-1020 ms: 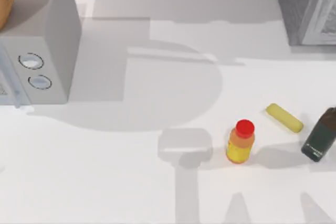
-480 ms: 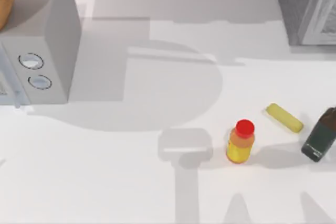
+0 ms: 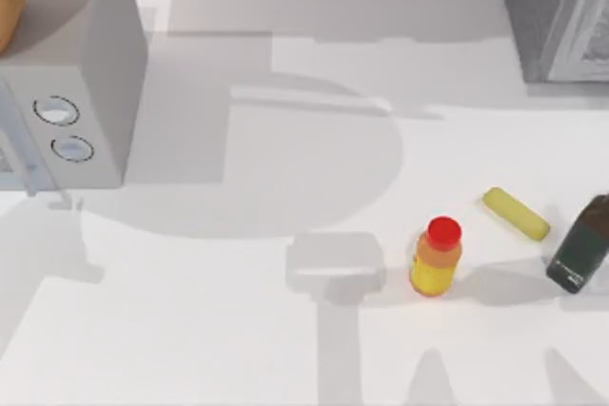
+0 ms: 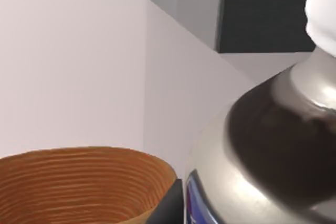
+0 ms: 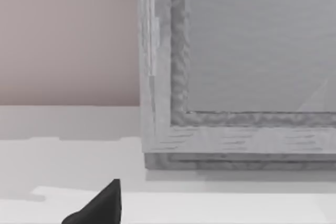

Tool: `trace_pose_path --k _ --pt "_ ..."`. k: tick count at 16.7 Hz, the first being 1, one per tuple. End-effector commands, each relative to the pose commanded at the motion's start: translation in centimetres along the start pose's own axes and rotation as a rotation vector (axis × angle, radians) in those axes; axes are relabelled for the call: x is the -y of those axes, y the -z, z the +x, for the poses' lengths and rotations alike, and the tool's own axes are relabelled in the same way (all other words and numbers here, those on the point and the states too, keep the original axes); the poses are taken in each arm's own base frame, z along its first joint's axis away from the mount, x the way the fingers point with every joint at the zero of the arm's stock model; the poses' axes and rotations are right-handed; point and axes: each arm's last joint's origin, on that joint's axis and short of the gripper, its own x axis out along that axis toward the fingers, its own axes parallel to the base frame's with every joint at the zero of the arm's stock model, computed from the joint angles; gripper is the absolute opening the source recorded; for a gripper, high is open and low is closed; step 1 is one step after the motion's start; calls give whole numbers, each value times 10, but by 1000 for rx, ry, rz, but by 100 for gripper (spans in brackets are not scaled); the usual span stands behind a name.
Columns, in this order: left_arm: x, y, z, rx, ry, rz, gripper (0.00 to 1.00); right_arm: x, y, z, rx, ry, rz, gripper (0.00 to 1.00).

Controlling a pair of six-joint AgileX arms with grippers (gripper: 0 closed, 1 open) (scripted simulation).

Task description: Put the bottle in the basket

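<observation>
While the bottle fills the left wrist view, basket sits just beside and below; left claw's grip can't be confirmed.

A white table carries soft grey shadows. A grey microwave stands left, a grey cabinet right.

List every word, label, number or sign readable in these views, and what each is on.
None can be read.
The bottle, close before the left wrist camera beside the basket, shows a blue edge of its label, no lettering visible.
The small yellow bottle and the dark green bottle show no legible text.
The grey appliance has two round unmarked dials.
</observation>
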Motion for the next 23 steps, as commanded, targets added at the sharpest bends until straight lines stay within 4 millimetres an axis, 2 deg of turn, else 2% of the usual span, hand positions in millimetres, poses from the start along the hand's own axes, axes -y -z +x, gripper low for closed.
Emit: trace_pose_path --k 2,4,5,7,9,10,13,19,23 --pt "30 -28 46 11 -132 7 0 0 0 0 0 0 0 100" --pt "41 -44 106 7 -253 20 0 0 0 0 0 0 0 100" --pt "39 -48 138 0 -308 26 0 0 0 0 0 0 0 100" --pt "19 -46 198 -23 -398 35 0 0 0 0 0 0 0 100" --pt "-9 -38 244 -53 -460 37 0 0 0 0 0 0 0 100" --pt "-24 -32 261 -67 -480 36 0 0 0 0 0 0 0 100" --pt "-52 -20 289 -93 -507 31 0 0 0 0 0 0 0 100" --pt "-55 -15 294 -109 -507 32 0 0 0 0 0 0 0 100" --pt "-65 0 310 -104 -507 31 0 0 0 0 0 0 0 100"
